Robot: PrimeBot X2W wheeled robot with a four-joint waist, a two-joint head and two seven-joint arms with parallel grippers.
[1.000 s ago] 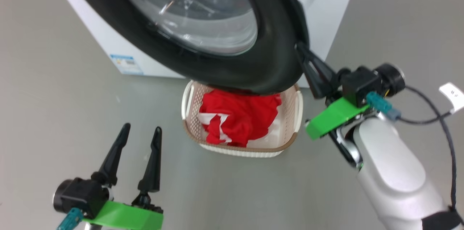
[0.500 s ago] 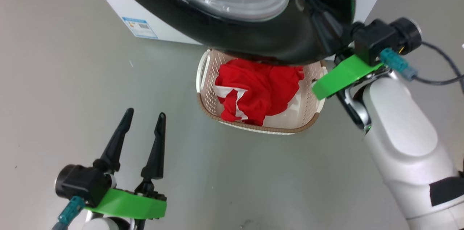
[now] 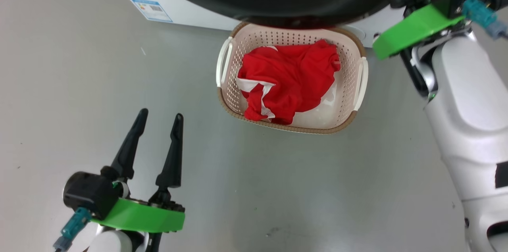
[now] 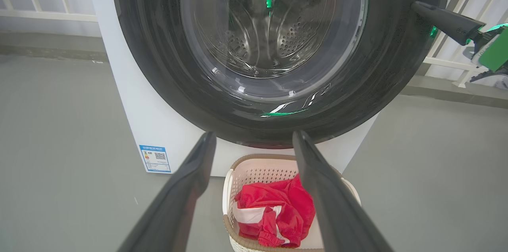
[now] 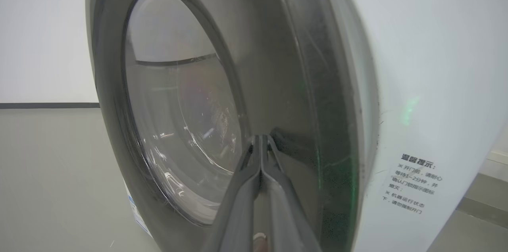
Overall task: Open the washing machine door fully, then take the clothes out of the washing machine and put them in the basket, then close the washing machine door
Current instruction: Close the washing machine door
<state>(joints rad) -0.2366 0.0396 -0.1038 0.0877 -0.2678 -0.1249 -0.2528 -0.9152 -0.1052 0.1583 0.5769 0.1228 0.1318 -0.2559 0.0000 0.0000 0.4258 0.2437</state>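
Lower left of the head view: the left gripper (image 3: 160,114) hovers over the floor (image 3: 278,188), fingers spread wide, holding nothing. Centre: red clothes (image 3: 289,79) lie in the basket (image 3: 285,128), just below the washing machine door (image 3: 317,2). Right wrist view: the right gripper (image 5: 262,141), fingers pinched together, has its tips at the door's black rim.

The clothes (image 3: 289,81) lie in the basket (image 3: 278,126) on the floor (image 3: 278,188), ahead and right of the left pincer (image 3: 161,114), before the washing machine (image 3: 190,16); its door (image 3: 317,2) lies left of the right pincer (image 5: 260,137).
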